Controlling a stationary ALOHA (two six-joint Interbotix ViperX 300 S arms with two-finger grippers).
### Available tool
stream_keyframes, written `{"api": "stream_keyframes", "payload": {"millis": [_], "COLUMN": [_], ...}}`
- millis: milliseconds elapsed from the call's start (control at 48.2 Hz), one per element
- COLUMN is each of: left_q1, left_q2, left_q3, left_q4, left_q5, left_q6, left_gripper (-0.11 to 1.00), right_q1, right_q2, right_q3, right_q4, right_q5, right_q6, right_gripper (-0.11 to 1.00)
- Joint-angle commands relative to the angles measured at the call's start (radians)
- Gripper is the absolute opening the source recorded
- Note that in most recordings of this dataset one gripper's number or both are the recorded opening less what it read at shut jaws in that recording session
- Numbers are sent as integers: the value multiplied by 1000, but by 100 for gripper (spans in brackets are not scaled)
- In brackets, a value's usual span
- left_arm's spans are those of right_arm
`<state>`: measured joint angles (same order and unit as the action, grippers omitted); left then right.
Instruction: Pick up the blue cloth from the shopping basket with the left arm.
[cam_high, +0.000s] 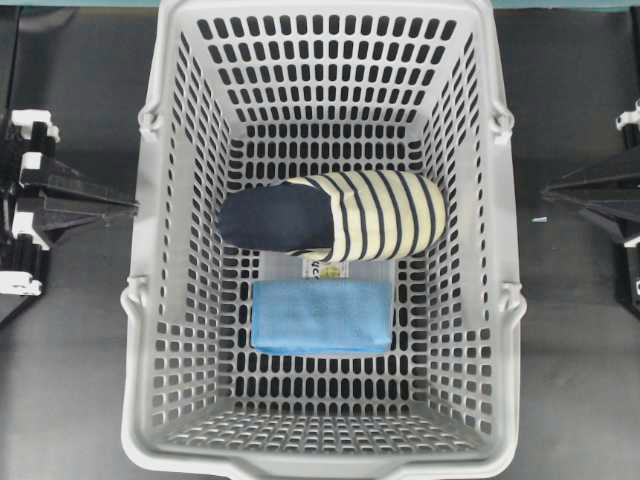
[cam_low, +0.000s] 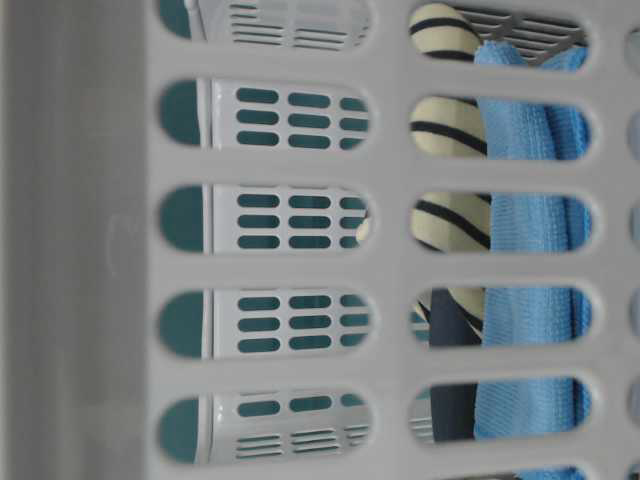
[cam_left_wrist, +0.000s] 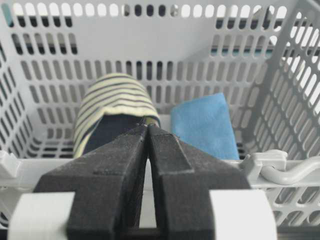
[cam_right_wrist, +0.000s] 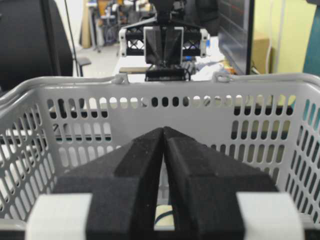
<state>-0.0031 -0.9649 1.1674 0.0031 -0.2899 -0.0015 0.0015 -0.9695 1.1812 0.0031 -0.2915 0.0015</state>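
From above, the cloth (cam_high: 321, 315) lies flat on the slotted floor of the basket (cam_high: 148, 300), with a striped roll (cam_high: 335, 215) just behind it. Through my left wrist camera, my left gripper (cam_left_wrist: 147, 127) is closed and empty outside the rim — the roll (cam_left_wrist: 114, 112) fills the left side. My right gripper (cam_right_wrist: 163, 129) is closed too.

Evenly and softly lit from above in the overhead view, with only faint shadows under the striped roll (cam_high: 335, 215) and the blue cloth (cam_high: 320, 315); dark tabletop (cam_high: 70, 380) underexposed beside the pale shopping basket (cam_high: 320, 455). Fairly sharp at table level, basket wall (cam_low: 90, 240) a grey blur only at the left edge. Sharp on the far wall in the left wrist view, soft on the near left gripper (cam_left_wrist: 147, 131). Bright, slightly washed background behind the right gripper (cam_right_wrist: 163, 131).
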Motion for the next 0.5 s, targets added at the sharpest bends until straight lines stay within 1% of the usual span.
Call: {"api": "stream_keyframes", "payload": {"millis": [0,41,104,290,477], "left_q1": [-8,-8,-8,-26,-72], "left_q2": [11,11,12,55,189], "left_q3": [-49,-74,-121,-285,-489], "left_q4": [43,43,43,41,41], "left_q5": [46,83,163,430,687], "left_q6": [-12,-14,-17,-17,-15], "left_gripper": [6,5,0,1,1], "right_q1": [3,3,3,3,3], "right_q2": [11,8,3,-8,-11], "right_q3": [-20,-20,-20,-20,-20], "right_q4": [5,6,6,6,6], "right_q5": [-6,-3,3,23,38], "right_q6": [8,8,11,25,26], "right_gripper": [1,2,0,0,0]}}
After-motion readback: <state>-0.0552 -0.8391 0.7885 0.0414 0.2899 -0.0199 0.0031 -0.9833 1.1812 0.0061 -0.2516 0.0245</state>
